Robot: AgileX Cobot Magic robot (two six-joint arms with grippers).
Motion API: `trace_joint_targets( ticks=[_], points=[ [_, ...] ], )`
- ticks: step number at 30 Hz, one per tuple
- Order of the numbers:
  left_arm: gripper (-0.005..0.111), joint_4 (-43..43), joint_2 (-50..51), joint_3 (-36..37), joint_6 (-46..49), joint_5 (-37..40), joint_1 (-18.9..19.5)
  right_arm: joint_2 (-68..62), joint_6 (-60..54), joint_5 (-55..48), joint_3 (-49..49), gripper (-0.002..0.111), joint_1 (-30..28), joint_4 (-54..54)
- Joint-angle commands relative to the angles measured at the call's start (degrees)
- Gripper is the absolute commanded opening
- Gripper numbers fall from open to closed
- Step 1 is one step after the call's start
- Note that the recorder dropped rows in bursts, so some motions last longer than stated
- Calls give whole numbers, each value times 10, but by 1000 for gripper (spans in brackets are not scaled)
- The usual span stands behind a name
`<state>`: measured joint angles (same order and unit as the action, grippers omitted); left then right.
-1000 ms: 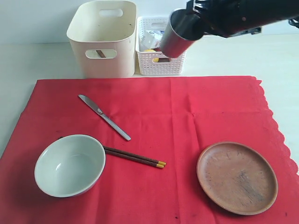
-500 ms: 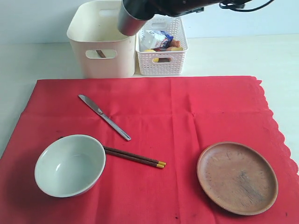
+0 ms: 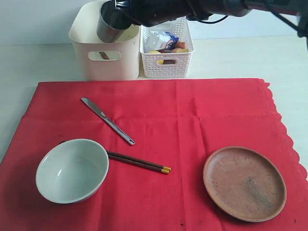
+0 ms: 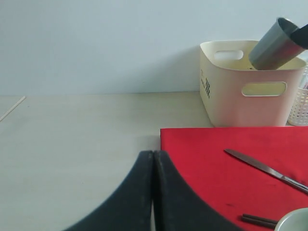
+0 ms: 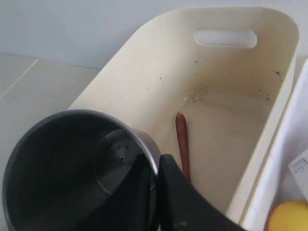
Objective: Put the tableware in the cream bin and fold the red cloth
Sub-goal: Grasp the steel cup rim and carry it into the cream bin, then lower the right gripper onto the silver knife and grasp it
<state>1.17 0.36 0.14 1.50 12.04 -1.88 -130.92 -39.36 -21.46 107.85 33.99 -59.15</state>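
My right gripper [image 5: 155, 163] is shut on the rim of the steel cup [image 3: 109, 25], holding it tilted over the cream bin [image 3: 107, 60]. Inside the bin lies the dark wooden spoon [image 5: 182, 144]. The cup [image 4: 276, 44] also shows above the bin [image 4: 243, 103] in the left wrist view. On the red cloth [image 3: 192, 120] rest the metal knife [image 3: 107, 120], the pale bowl [image 3: 72, 169], the chopsticks [image 3: 138, 162] and the wooden plate [image 3: 244, 183]. My left gripper [image 4: 153, 155] is shut on nothing, over bare table beside the cloth's edge.
A white lattice basket [image 3: 166, 60] with a lemon [image 5: 288, 216], a milk carton and other food stands right of the bin. Pale tabletop [image 3: 288, 57] surrounds the cloth. The cloth's scalloped edge runs down the right side.
The right arm has carried the steel cup leftward, from above the lattice basket to over the cream bin. Everything on the cloth has stayed put.
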Motion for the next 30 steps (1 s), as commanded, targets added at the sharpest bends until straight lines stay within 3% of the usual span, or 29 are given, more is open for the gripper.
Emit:
trace_joint_targets(
  ticks=[1,5,11,15,21,24,30],
  points=[
    [0,1,-4,-1,-2,-1,1,-31,-5,16,31,0,6,0],
    [0,1,-4,-1,-2,-1,1,-45,-5,27,35,10,6,-2],
    [0,1,-4,-1,-2,-1,1,-48,-1,28,35,42,6,-3],
    [0,1,-4,-1,-2,-1,1,-45,-1,-4,35,51,4,2],
    [0,1,-4,-1,-2,-1,1,2,1,-70,35,51,-15,19],
    [0,1,-4,-1,-2,-1,1,48,23,-133,35,49,-24,86],
    [0,1,-4,-1,-2,-1,1,149,198,-236,35,21,-28,316]
  ],
)
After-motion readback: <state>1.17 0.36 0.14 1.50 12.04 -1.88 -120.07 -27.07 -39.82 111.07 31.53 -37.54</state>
